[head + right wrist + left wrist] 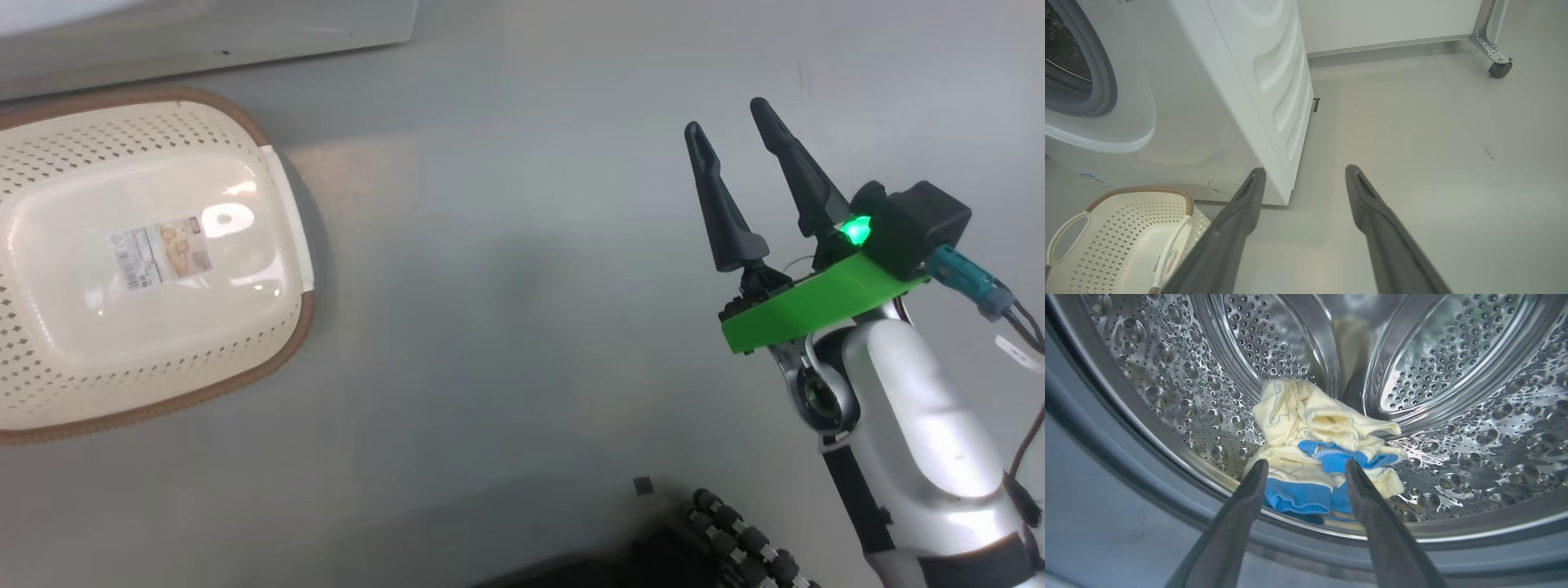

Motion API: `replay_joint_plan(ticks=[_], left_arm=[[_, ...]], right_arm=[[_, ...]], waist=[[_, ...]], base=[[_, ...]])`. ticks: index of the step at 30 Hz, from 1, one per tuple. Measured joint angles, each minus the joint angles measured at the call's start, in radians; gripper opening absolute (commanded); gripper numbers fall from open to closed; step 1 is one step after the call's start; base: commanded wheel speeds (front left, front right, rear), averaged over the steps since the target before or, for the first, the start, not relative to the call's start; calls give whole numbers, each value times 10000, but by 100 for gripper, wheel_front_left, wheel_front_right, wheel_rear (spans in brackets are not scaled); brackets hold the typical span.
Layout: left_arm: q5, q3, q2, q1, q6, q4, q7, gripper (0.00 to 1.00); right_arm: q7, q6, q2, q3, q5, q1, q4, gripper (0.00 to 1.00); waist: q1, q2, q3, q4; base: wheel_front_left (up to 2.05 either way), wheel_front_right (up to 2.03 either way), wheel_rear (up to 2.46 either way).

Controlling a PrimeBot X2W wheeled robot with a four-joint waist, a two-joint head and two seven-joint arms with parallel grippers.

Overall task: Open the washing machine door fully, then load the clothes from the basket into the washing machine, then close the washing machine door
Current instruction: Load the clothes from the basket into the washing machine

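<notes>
Left wrist view: left gripper (1305,462), fingers apart, faces the clothes (1306,424) (heaped in the washing machine (1453,355)).

On the smooth pale grey floor (1412,171) in the right wrist view, a flat white panel (1384,20) stands at 12 o'clock, and a silver metal bracket (1485,24) with a small black caster wheel (1499,69) at 2 o'clock. A faint dark scuff (1488,152), perhaps a scratch, lies near 3 o'clock.

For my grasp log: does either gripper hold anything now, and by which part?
Nothing is held. The left gripper is open before the clothes in the drum; the right gripper is open too.
</notes>
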Motion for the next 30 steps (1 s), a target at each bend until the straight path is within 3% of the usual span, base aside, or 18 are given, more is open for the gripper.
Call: replay_joint_plan(ticks=[8,26,30], left_arm=[[-132,-140,-407,2344,330,-1429,-650,100],[84,-63,-1277,7917,2052,-5695,-974,100],[251,167,-1532,8884,2125,-6355,-984,100]], right_arm=[[0,0,-186,-435,-213,584,10,100],[297,0,-451,-1034,-550,1524,-201,100],[476,-2,-500,-1112,-560,1779,-267,100]], waist=[[0,0,-808,469],[-1,0,-2713,1383],[-1,0,-3157,1544]], base=[[0,0,0],[0,0,0],[0,0,0]])
